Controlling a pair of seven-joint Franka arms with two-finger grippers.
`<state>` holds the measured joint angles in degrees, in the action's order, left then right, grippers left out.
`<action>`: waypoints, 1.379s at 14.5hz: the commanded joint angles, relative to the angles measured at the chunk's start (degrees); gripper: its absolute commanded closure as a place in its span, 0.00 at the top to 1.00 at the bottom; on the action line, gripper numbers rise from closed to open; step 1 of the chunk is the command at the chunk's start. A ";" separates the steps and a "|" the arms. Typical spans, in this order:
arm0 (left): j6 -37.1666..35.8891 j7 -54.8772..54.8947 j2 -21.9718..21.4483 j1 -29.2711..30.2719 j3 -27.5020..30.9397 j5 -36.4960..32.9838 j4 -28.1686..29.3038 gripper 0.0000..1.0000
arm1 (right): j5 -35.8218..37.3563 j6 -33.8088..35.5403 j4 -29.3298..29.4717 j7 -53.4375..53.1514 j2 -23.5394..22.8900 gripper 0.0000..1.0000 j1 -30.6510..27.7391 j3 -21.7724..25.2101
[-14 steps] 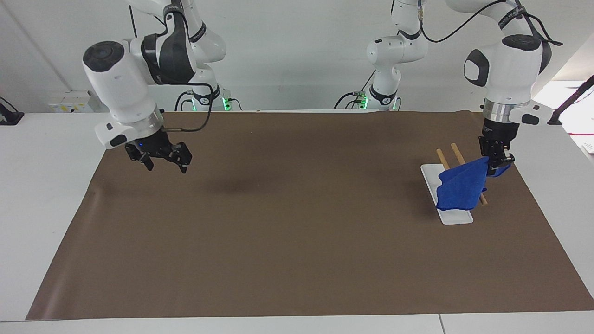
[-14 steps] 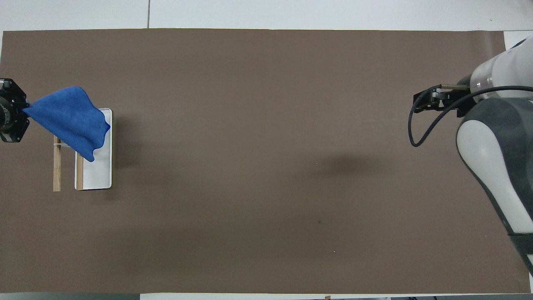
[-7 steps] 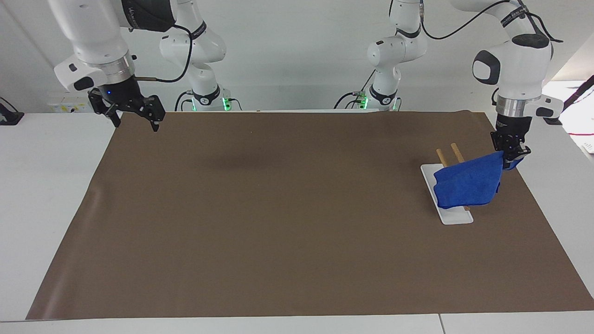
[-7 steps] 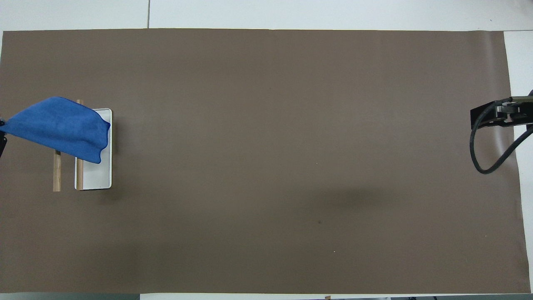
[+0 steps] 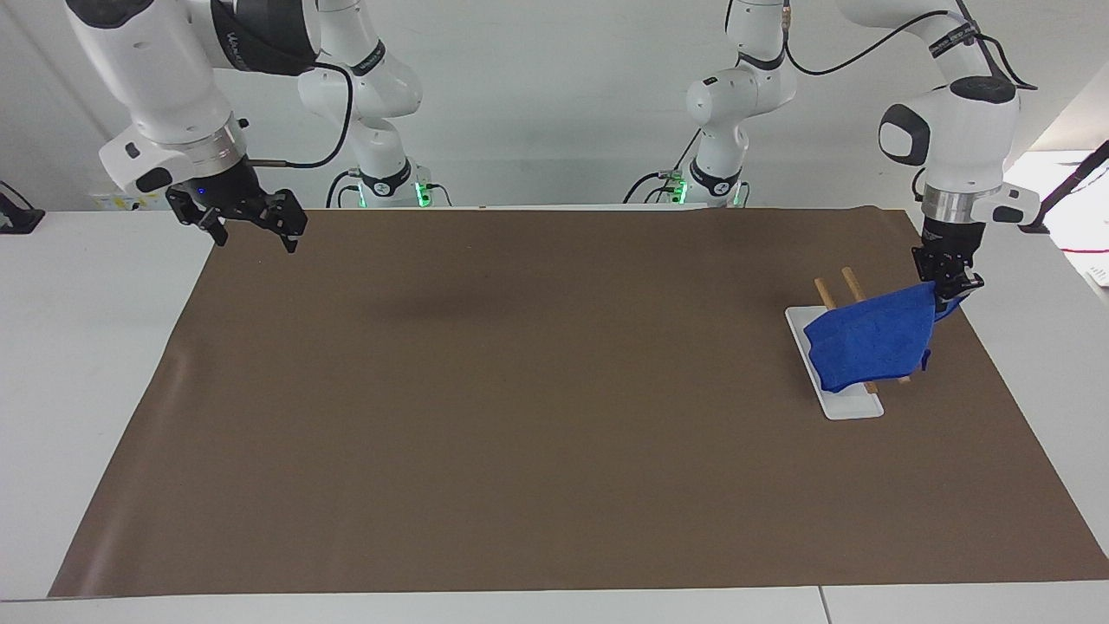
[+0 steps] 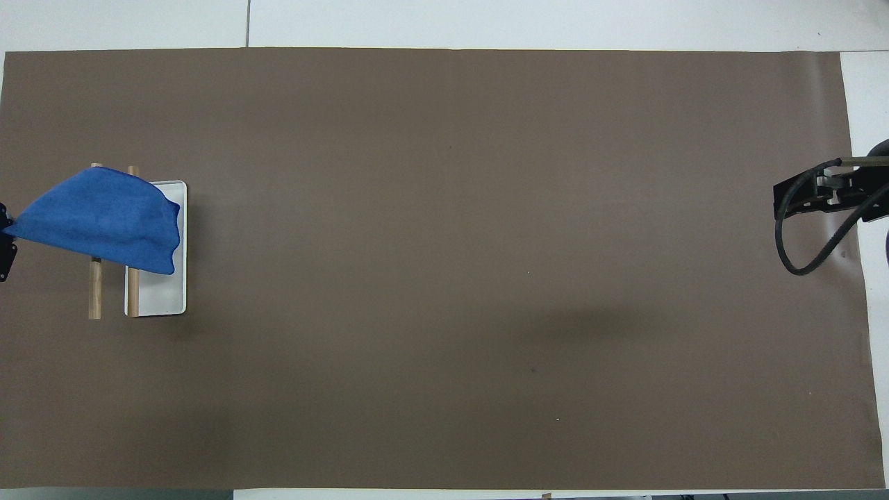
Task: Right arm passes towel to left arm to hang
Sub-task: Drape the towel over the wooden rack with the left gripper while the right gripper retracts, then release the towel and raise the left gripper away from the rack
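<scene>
The blue towel [image 5: 871, 342] lies spread across two wooden rods [image 5: 853, 283] of a small rack on a white base [image 5: 849, 406], at the left arm's end of the table. My left gripper [image 5: 950, 290] is shut on the towel's corner, just beside the rack toward the table's end. In the overhead view the towel [image 6: 97, 219] covers the part of the rods [image 6: 95, 292] farther from the robots, and the left gripper [image 6: 3, 243] barely shows at the edge. My right gripper [image 5: 256, 236] is open and empty, raised over the mat's side edge at the right arm's end.
A brown mat [image 5: 537, 390] covers most of the white table [image 5: 78, 347]. The right arm's loose black cable [image 6: 792, 243] hangs by its gripper [image 6: 788, 198] at the mat's edge.
The right gripper rose and drew back to the mat's side edge. The left gripper moved out past the rack, pulling the towel flatter across both rods.
</scene>
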<state>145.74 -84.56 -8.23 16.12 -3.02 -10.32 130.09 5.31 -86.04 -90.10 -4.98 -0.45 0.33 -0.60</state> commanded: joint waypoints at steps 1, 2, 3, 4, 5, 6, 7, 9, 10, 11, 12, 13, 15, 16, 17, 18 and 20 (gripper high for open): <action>1.04 0.27 1.19 1.02 -0.23 -0.84 -1.32 1.00 | -1.00 3.07 2.56 1.38 -1.12 1.00 2.91 4.54; 0.34 0.44 1.63 0.93 -0.23 -0.84 -2.20 1.00 | -0.91 3.07 2.65 1.29 -1.13 1.00 3.01 4.56; -0.54 0.36 2.33 0.67 -0.23 -0.84 -3.86 1.00 | -1.35 3.25 2.82 1.38 -1.13 1.00 3.01 4.56; -2.98 0.45 3.21 0.32 -0.23 -0.84 -6.40 1.00 | -1.61 3.25 2.74 1.29 -1.13 1.00 3.10 4.39; -5.18 0.62 4.09 0.14 -0.32 -1.01 -9.04 1.00 | -1.61 2.99 2.74 1.38 -1.13 1.00 3.18 4.38; -7.03 1.40 5.40 -0.04 -0.41 -1.02 -12.02 1.00 | -2.05 2.90 2.74 1.47 -1.13 1.00 3.10 4.30; -9.05 2.89 6.20 -0.65 -0.58 -1.02 -14.75 1.00 | -3.27 2.90 2.82 1.38 -1.13 1.00 3.10 4.38; -10.13 8.41 6.39 -2.49 -0.59 -1.02 -16.62 1.00 | -3.90 3.25 4.04 1.47 -1.30 1.00 3.10 4.21; -10.13 13.06 6.38 -3.02 -0.59 -1.02 -16.97 1.00 | -4.25 3.77 5.53 1.47 -1.74 1.00 3.27 3.34; -10.04 19.11 6.38 -4.07 -0.59 -1.02 -17.06 1.00 | -5.29 5.25 7.20 1.38 -2.61 1.00 3.19 3.16; -10.13 25.60 6.38 -4.78 -0.59 -1.02 -17.15 1.00 | -5.91 5.88 8.09 1.38 -2.88 1.00 3.18 3.24; -10.13 31.06 6.38 -5.48 -0.67 -0.84 -17.15 1.00 | -6.09 5.62 8.10 1.38 -2.97 1.00 3.01 3.24; -10.21 39.08 6.38 -7.50 -0.67 -0.40 -17.15 1.00 | -5.84 5.10 7.92 1.29 -2.98 1.00 2.92 3.24; -10.82 42.60 6.30 -8.64 -0.76 -0.40 -17.07 1.00 | -5.40 3.96 7.66 1.29 -3.06 1.00 3.36 3.24; -12.48 45.68 6.21 -10.13 -0.76 -0.31 -17.06 1.00 | -5.39 2.73 7.31 1.29 -2.98 1.00 3.53 3.24; -14.33 48.06 6.03 -12.06 -0.76 -0.23 -17.06 1.00 | -5.39 2.02 7.22 1.29 -2.98 1.00 3.45 3.24; -17.41 52.11 6.12 -15.40 -0.76 1.09 -17.85 1.00 | -5.39 1.32 6.69 1.38 -2.98 1.00 3.01 3.24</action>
<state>132.22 -37.22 -2.45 4.02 -4.33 -10.18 114.15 0.29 -84.03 -83.93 -4.90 -2.93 3.99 2.68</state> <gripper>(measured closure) 0.000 0.000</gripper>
